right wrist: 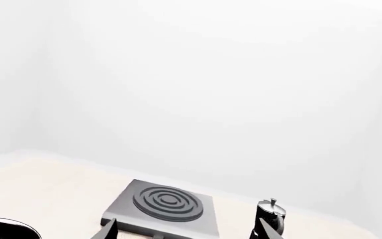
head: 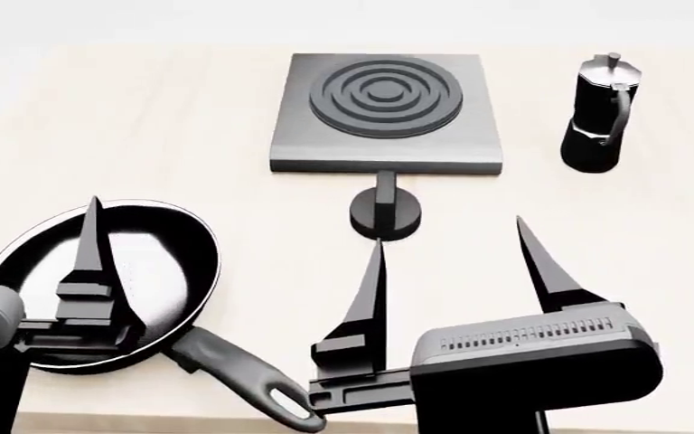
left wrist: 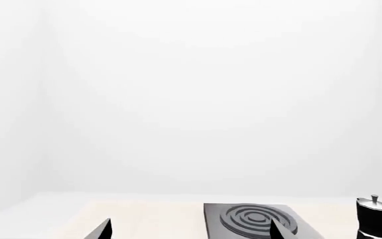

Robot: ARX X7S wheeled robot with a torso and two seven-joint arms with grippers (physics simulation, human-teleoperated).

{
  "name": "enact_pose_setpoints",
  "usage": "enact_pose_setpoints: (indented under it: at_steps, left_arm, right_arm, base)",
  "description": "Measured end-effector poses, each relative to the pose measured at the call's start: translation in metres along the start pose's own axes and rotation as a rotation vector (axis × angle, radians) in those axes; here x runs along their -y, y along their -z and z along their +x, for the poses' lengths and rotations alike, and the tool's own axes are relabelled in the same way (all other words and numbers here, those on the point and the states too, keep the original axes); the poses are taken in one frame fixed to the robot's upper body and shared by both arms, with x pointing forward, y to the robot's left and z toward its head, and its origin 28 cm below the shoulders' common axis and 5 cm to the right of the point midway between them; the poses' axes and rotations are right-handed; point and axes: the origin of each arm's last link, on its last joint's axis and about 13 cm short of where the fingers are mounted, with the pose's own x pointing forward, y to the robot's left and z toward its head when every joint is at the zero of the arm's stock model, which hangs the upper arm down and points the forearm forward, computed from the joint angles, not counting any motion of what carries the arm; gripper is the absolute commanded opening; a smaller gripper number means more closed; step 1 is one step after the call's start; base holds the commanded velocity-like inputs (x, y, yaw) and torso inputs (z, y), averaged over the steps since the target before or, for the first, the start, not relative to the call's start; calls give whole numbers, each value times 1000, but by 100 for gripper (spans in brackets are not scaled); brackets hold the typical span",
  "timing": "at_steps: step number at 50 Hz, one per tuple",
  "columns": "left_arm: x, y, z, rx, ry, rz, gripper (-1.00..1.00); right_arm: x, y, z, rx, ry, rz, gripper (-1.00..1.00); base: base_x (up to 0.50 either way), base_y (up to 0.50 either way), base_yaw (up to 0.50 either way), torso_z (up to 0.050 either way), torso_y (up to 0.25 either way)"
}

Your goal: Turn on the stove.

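Your right gripper (head: 450,249) stands wide, its two fingers spread and holding nothing. The stove (head: 383,113) lies ahead of it on the table (head: 142,127), and the stove's round black knob (head: 386,213) sits just beyond the inner fingertip, not touching it. A moka pot (head: 600,113) stands ahead and outward of that gripper, beside the stove and apart from it. Your left gripper (head: 88,212) hangs over a frying pan (head: 106,289); its two fingers are spread wide too.
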Motion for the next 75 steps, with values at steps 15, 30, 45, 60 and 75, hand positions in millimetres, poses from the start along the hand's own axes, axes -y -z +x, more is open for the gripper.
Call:
enact_pose_setpoints:
  at_steps: [15, 30, 45, 60, 75]
  left_arm:
    - [0, 0, 0, 0, 2, -2, 100]
    - [0, 1, 0, -1, 2, -3, 100]
    - [0, 1, 0, -1, 1, -3, 100]
    - [0, 2, 0, -1, 3, -3, 100]
    - [1, 2, 1, -2, 4, -3, 100]
  right_arm:
    - [0, 2, 1, -5, 0, -12, 100]
    - [-1, 3, 2, -13, -3, -17, 100]
    - [-1, 4, 2, -13, -5, -18, 100]
    - [-2, 4, 2, -12, -4, -16, 100]
    - [-1, 4, 2, -10, -3, -12, 100]
  base:
    - [0, 0, 0, 0, 0]
    - [94, 0, 0, 0, 0]
    - [114, 0, 0, 0, 0]
    - [113, 0, 0, 0, 0]
    - [113, 0, 0, 0, 0]
